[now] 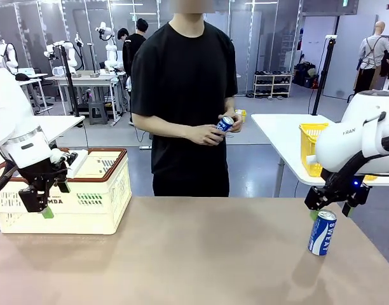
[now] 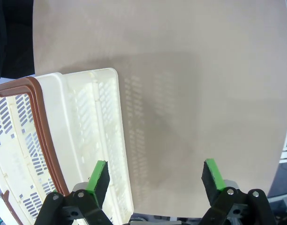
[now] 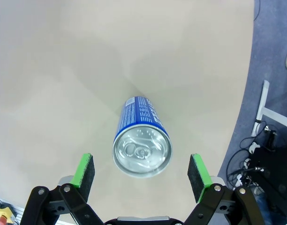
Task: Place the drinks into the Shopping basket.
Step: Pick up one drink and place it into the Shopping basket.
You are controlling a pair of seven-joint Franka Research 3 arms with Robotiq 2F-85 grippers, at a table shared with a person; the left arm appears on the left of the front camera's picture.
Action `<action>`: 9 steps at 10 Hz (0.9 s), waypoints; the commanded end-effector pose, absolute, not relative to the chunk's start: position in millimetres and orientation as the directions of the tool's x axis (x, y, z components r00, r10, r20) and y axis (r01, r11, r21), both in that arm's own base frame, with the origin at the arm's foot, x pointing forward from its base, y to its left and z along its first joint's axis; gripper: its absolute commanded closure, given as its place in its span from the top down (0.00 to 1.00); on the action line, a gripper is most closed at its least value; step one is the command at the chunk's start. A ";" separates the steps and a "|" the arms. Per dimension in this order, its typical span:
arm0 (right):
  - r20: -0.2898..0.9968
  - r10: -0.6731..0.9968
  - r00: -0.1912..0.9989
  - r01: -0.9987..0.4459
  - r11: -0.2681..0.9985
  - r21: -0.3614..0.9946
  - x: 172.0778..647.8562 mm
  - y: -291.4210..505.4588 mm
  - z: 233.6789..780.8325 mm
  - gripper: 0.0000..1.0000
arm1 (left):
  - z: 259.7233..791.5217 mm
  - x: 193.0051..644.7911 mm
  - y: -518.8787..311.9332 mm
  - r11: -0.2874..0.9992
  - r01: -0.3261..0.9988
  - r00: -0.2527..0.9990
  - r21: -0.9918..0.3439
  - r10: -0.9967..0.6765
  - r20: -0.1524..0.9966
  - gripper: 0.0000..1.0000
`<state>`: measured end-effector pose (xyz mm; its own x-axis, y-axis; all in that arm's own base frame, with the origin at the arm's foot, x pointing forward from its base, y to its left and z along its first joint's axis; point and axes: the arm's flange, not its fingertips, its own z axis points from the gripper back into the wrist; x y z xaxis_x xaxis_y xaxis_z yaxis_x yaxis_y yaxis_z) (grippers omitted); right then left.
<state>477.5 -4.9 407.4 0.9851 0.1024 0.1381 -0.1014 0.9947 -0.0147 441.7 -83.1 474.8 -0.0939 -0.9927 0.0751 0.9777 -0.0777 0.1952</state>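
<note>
At about four o'clock on the tan tabletop stands a blue and white drink can with a silver lid, and at twelve o'clock the person in the black T-shirt holds another blue and white can. At nine o'clock the shopping basket is cream-white and slotted, with a reddish-brown rim and dark lettering, while at two o'clock sits a bright yellow mesh basket. The left gripper and right gripper are black with green pads.
</note>
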 end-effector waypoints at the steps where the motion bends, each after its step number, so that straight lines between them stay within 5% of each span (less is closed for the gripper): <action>1: 0.140 0.120 0.983 -0.123 0.992 0.012 489.7 -11.5 399.2 1.00 | 476.7 442.2 -83.7 -0.074 0.977 -0.089 0.199 -0.994 0.066 1.00; 8: 0.101 0.128 0.987 -0.129 0.992 0.005 501.1 -9.9 379.2 1.00 | 476.7 442.2 -83.7 -0.074 0.977 -0.089 0.199 -0.994 0.066 1.00; 9: 0.113 0.130 0.985 -0.131 0.991 -0.005 501.0 -9.8 379.6 0.89 | 476.7 442.2 -83.7 -0.074 0.977 -0.089 0.199 -0.994 0.066 1.00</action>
<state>496.6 -5.1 379.0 0.9895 0.1089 0.0948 -0.1086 0.9941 -0.0081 441.7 -83.1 474.8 -0.0938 -0.9927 0.0751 0.9777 -0.0777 0.1952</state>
